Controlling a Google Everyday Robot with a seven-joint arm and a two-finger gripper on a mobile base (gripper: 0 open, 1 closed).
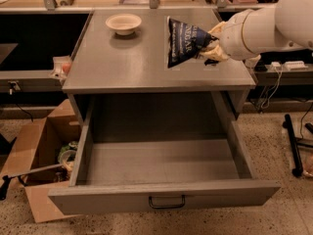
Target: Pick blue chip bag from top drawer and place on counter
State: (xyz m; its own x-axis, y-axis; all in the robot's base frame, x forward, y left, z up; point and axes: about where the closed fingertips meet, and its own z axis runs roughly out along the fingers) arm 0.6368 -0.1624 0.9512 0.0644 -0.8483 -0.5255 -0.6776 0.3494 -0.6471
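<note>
Holding the blue chip bag over the right half of the counter, I am pinching its right edge with the gripper. I am judging it light, soft and crinkly, its foil slippery; gripping the sealed edge, not the puffed middle, is suiting it.

Warm, dimmish overhead light falls on the counter; the bowl throws a soft shadow toward the front. The gripper, above the counter's right rear w/ the blue chip bag pinched, sits beside the brightest spot, the white arm. Top drawer is darker at the back inside, lighter toward the front; recesses at left & right go near black.
</note>
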